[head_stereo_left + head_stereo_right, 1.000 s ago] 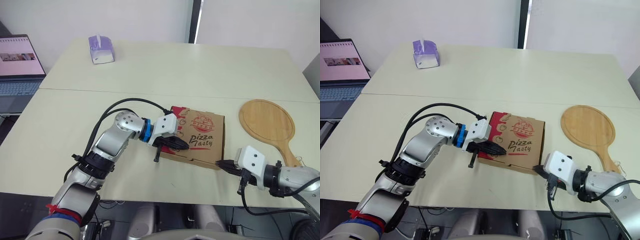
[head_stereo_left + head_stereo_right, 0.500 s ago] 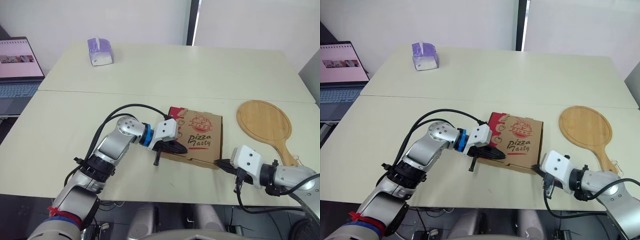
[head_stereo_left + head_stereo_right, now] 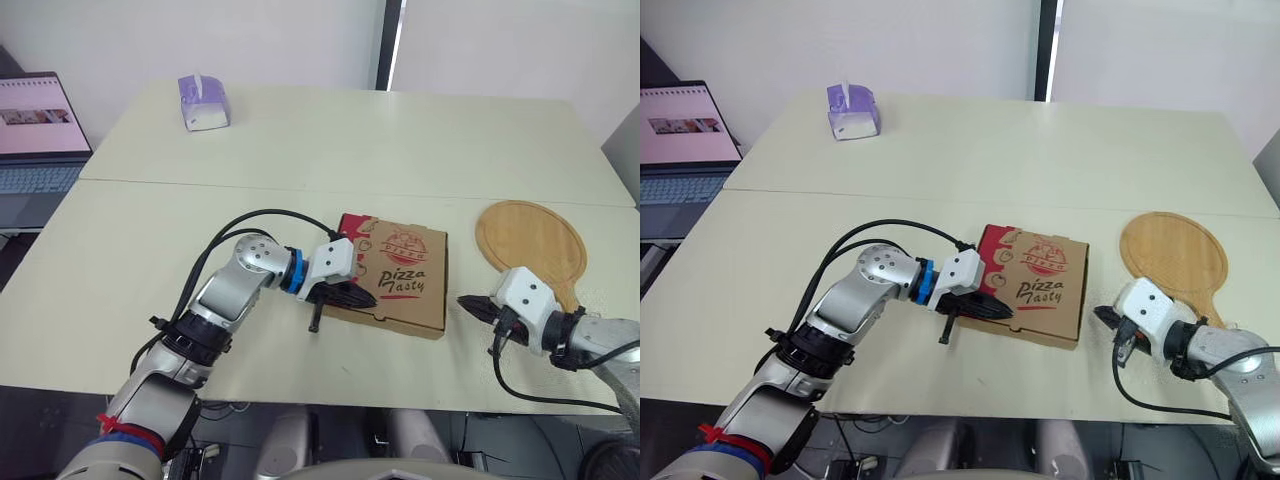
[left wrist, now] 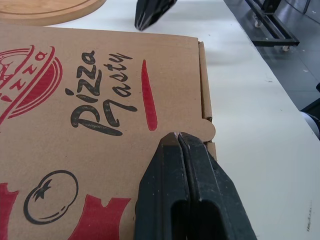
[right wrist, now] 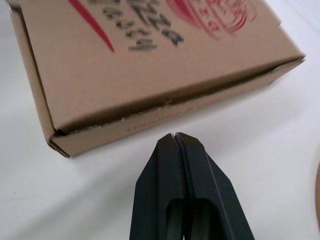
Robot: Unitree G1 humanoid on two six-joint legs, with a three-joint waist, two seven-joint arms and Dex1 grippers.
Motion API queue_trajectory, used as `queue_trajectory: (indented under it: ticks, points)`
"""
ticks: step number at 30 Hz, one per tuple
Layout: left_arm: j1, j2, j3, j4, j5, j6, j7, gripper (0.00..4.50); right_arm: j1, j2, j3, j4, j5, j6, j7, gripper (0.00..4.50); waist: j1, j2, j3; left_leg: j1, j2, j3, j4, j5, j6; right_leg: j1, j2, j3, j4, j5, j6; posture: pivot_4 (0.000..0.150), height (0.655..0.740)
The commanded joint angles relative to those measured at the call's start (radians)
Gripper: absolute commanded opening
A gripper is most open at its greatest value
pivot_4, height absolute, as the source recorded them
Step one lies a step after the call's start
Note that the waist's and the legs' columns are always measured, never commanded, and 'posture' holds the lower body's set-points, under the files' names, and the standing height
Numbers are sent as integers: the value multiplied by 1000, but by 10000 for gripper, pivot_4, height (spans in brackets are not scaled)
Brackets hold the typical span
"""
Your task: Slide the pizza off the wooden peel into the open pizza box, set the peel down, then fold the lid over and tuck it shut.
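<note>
1. The pizza box [image 3: 388,272] is seen with its lid folded down flat. It lies directly under the left gripper [image 3: 372,297] and just in front of the tips of the right gripper [image 3: 463,300].
2. The two black fingers of the left gripper are pressed together with no gap between them. Nothing is held. Their tips are laid on the printed lid, close to the edge where a small rounded tab is seen.
3. The fingers of the right gripper are also pressed together and nothing is held. They are pointed at the side wall of the box, near it but apart from it, low over the table [image 3: 140,230].
4. In the right wrist view a thin dark seam is seen between the lid and the side wall facing this gripper.
5. The wooden peel [image 3: 530,240] is lying flat on the table, just beyond the right gripper, on the side away from the box. Its round blade is bare.
6. A purple tissue box [image 3: 203,102] is placed far beyond the left gripper, near the far left corner of the table.
7. An open laptop [image 3: 35,130] is seen well to the left of the left gripper, past the edge of the table.
</note>
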Motion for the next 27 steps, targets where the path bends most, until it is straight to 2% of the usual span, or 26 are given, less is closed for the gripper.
queue_trajectory:
  ticks: [1,7,12,15,18,22,27]
  points:
    - [14,3,-13,-16,19,5,9,0,-34,26,-10,-25,10,-38,-6,128,0,0,0,0,0,0,0,0,0,0,0,0,0,0,0,1500,7251]
    - [18,9,-15,-23,20,11,11,0,-48,64,-41,-66,98,-25,27,128,1,0,0,0,0,0,0,0,0,0,0,0,0,0,0,1500,7251]
    - [18,9,-16,-25,20,12,13,0,-28,46,8,-117,126,17,54,128,0,1,0,0,0,0,0,0,0,0,0,0,0,0,0,1500,7251]
    - [18,9,-14,-27,19,12,15,0,-18,21,32,-135,129,40,76,128,1,1,0,0,0,0,0,0,0,0,0,0,0,0,0,1500,7251]
    - [21,12,-3,-39,13,12,18,0,-23,-25,97,-115,46,42,65,128,0,1,0,0,0,0,0,0,0,0,0,0,0,0,0,1500,7251]
    - [18,39,77,-99,-37,56,46,0,-49,-32,131,-104,20,53,52,128,-4,1,0,0,0,0,0,0,0,0,0,0,0,0,0,1500,7251]
    - [5,106,248,-122,-99,162,138,0,-50,-43,148,-109,3,51,50,128,-12,1,0,0,1,-1,0,0,0,0,0,-1,0,0,0,1500,7251]
